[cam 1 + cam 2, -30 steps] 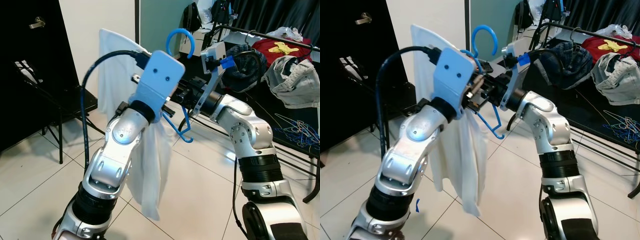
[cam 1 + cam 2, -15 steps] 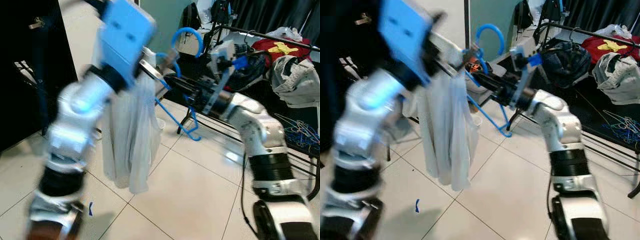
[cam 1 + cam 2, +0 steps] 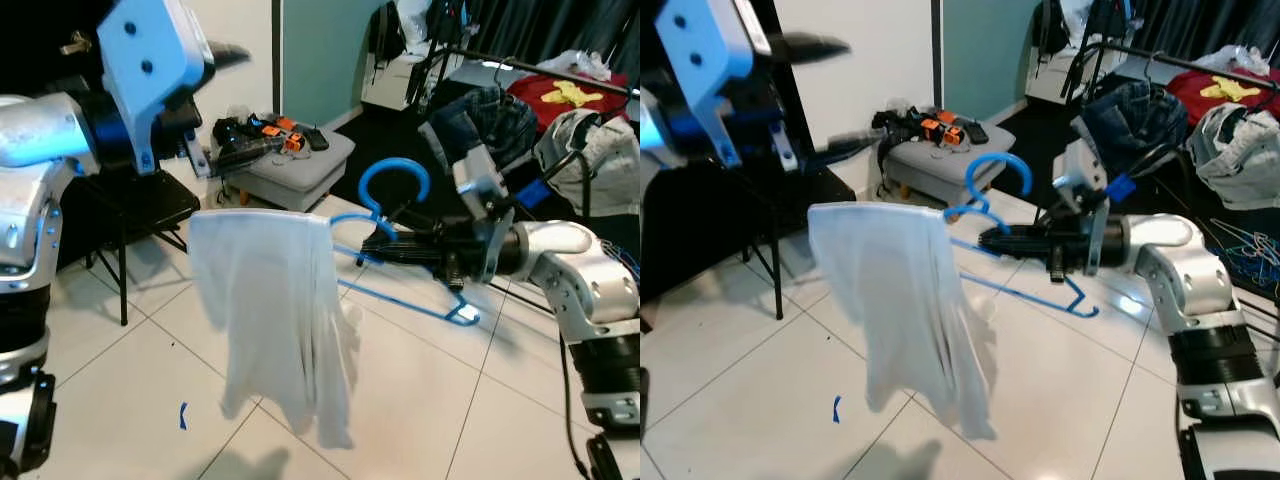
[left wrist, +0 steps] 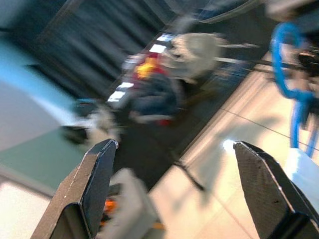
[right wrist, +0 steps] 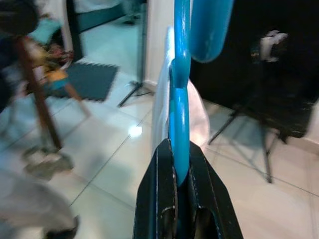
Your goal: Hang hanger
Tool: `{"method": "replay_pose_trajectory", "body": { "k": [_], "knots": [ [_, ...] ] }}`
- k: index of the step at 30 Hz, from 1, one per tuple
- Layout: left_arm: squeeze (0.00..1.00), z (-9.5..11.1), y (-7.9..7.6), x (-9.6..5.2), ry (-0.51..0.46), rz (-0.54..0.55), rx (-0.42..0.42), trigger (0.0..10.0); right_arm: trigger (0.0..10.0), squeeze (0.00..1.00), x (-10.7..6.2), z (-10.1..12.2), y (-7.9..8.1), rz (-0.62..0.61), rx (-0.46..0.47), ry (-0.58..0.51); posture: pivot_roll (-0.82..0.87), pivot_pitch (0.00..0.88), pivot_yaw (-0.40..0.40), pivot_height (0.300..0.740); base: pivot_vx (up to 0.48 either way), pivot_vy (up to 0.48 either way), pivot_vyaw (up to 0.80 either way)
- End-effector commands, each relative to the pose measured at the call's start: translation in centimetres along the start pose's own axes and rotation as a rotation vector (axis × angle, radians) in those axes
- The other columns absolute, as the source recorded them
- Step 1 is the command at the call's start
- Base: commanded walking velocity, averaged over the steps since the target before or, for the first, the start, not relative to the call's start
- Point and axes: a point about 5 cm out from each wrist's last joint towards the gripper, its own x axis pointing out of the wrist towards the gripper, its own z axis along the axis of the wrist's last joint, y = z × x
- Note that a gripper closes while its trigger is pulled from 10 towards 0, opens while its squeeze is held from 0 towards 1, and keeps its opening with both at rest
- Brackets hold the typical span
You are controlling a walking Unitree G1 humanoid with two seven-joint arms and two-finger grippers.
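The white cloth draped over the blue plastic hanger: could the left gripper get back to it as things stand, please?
Probably yes. The left gripper is open, raised off to the robot's left, and nothing lies between it and the white cloth. The right gripper holds the blue plastic hanger out in open space.

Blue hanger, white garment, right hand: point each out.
blue hanger (image 3: 393,176): left eye view, top of its hook.
white garment (image 3: 270,300): left eye view, middle of the draped cloth.
right hand (image 3: 988,240): right eye view, fingertips clamped on the hanger.
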Motion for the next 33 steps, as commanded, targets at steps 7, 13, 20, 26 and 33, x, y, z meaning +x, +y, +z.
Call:
{"method": "replay_pose_trajectory", "body": {
  "k": [7, 13, 20, 26, 33],
  "knots": [
    [0.00, -0.2, -2.0, -0.1, 0.096, -0.501, -0.062, 10.0, 10.0, 0.00, 1.9, 2.3, 0.7, 0.141, -0.082, -0.085, -0.03, 0.000, -0.015, 0.740, 0.000, 0.000, 0.00],
    [0.00, -0.4, -2.4, -0.7, 0.139, -0.601, -0.081, 10.0, 10.0, 0.00, 2.4, 2.5, 0.9, 0.153, -0.091, -0.118, -0.02, 0.000, -0.009, 0.740, 0.000, 0.000, 0.00],
    [0.00, -1.2, -2.3, -1.2, 0.218, -0.640, -0.105, 0.0, 10.0, 0.00, 2.9, 2.6, 1.3, 0.182, -0.102, -0.133, -0.02, 0.000, -0.007, 0.740, 0.000, 0.000, 0.00],
    [0.00, -2.0, -2.8, -0.6, 0.226, -0.627, -0.142, 0.0, 10.0, 0.00, 3.1, 3.0, 1.5, 0.192, -0.116, -0.147, -0.02, 0.000, -0.005, 0.740, 0.000, 0.000, 0.00],
    [0.00, -3.1, -4.1, -0.2, 0.255, -0.667, -0.177, 0.0, 10.0, 0.00, 3.4, 3.4, 1.5, 0.182, -0.137, -0.163, -0.02, 0.000, 0.002, 0.740, 0.000, 0.000, 0.00]
  ]
}}
